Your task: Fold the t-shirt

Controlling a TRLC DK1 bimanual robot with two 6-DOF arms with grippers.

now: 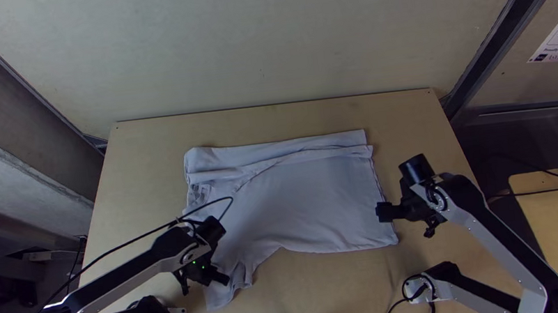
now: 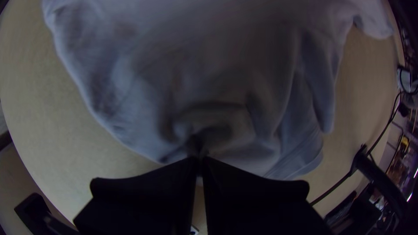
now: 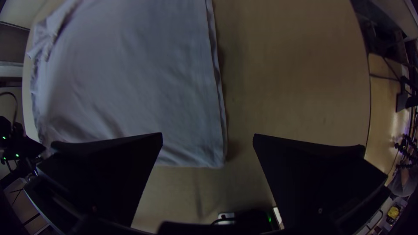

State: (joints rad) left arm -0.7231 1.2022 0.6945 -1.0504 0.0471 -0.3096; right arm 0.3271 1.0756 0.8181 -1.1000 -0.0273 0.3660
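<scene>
In the top view, the pale grey-blue fabric t-shirt lies mid-table, its near-left part partly hidden by the left black gripper; the right black gripper is by its right edge. Left wrist view: fingers clamped on shadowed, bunched cloth. Right wrist view: fingers apart.
</scene>
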